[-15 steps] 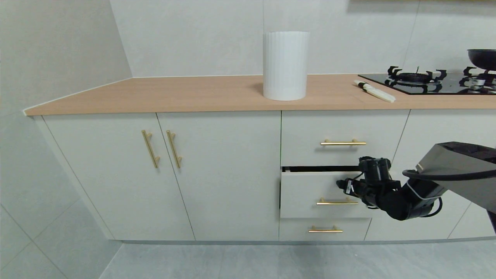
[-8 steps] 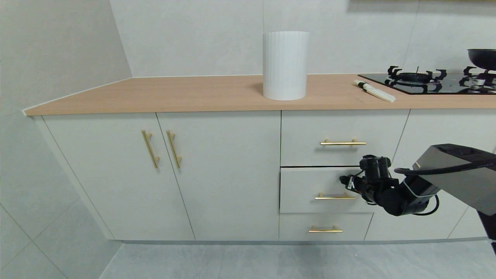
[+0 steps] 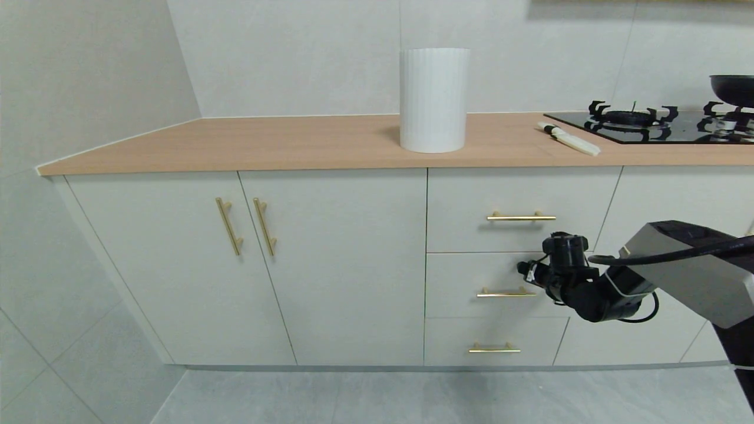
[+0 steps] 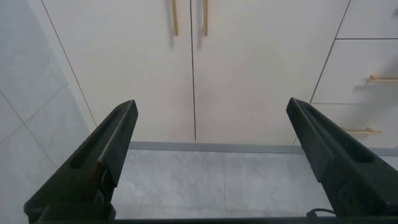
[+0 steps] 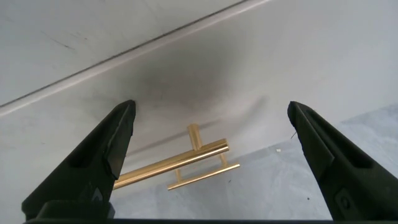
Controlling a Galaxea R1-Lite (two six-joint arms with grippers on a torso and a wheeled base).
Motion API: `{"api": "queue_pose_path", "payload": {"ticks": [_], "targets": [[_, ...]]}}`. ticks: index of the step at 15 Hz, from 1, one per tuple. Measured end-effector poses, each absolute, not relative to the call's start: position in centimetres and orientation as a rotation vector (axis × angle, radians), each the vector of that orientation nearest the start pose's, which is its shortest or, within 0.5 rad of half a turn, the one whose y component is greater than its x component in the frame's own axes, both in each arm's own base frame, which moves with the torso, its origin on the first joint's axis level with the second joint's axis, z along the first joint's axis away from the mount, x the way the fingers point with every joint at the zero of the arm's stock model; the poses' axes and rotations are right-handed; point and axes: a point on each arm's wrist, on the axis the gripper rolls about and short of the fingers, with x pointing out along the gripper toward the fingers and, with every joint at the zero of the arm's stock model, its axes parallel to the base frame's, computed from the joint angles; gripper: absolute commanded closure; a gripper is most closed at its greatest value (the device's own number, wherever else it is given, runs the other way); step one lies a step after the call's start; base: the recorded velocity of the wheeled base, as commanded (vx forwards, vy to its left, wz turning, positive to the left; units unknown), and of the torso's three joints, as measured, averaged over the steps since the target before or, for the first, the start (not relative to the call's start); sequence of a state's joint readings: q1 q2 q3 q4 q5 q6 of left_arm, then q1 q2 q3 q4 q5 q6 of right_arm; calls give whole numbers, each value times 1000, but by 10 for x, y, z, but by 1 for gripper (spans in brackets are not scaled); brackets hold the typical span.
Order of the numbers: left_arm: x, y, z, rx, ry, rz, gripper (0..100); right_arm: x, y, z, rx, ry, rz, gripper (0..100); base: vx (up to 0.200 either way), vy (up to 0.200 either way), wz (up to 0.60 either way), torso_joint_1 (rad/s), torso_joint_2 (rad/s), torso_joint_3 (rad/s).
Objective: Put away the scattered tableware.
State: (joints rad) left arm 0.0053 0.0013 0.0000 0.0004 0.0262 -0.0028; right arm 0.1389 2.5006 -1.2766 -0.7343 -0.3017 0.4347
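Note:
My right gripper (image 3: 526, 272) is open, its fingertips at the front of the middle drawer (image 3: 459, 282), just above the right end of its gold handle (image 3: 505, 292). The drawer sits flush with the cabinet. In the right wrist view the open gripper (image 5: 210, 109) is close to the pale drawer front (image 5: 186, 74), with the handle (image 5: 171, 163) between the fingers. A white utensil with a dark band (image 3: 568, 139) lies on the wooden counter (image 3: 265, 144) beside the stove. My left gripper (image 4: 211, 106) is open and holds nothing, facing the cabinet doors above the floor.
A tall white ribbed container (image 3: 435, 100) stands on the counter. A black gas stove (image 3: 648, 126) with a dark pan (image 3: 733, 88) is at the right. Drawers sit above (image 3: 521, 209) and below (image 3: 495, 347) the middle one. Double doors (image 3: 247, 265) are at the left.
The middle drawer was ajar with a dark gap at its top; it has slid in and is now shut. My right gripper moved forward with it, towards the cabinet.

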Motion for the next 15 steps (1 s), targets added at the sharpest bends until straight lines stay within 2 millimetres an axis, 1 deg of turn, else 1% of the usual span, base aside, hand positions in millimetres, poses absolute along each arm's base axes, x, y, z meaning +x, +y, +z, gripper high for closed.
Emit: {"api": "queue_pose_path", "payload": {"ticks": [3, 5, 7, 8, 11, 13, 15], "targets": [[-23, 0, 76, -3, 1, 31, 0, 457, 56, -8, 319, 431, -265, 0, 0, 0, 0, 0, 0, 0], [-23, 0, 76, -3, 1, 31, 0, 454, 55, -7, 318, 433, -269, 0, 0, 0, 0, 0, 0, 0], [-23, 0, 76, -3, 1, 31, 0, 438, 54, -1, 306, 464, -266, 0, 0, 0, 0, 0, 0, 0], [-23, 0, 76, -3, 1, 31, 0, 428, 55, 6, 295, 477, -260, 0, 0, 0, 0, 0, 0, 0], [-23, 0, 76, -3, 1, 31, 0, 385, 59, 49, 264, 469, -222, 0, 0, 0, 0, 0, 0, 0], [-23, 0, 76, -3, 1, 32, 0, 346, 62, 84, 255, 435, -200, 0, 0, 0, 0, 0, 0, 0], [-23, 0, 75, -3, 2, 31, 0, 297, 59, 123, 240, 365, -189, 0, 0, 0, 0, 0, 0, 0]]}}
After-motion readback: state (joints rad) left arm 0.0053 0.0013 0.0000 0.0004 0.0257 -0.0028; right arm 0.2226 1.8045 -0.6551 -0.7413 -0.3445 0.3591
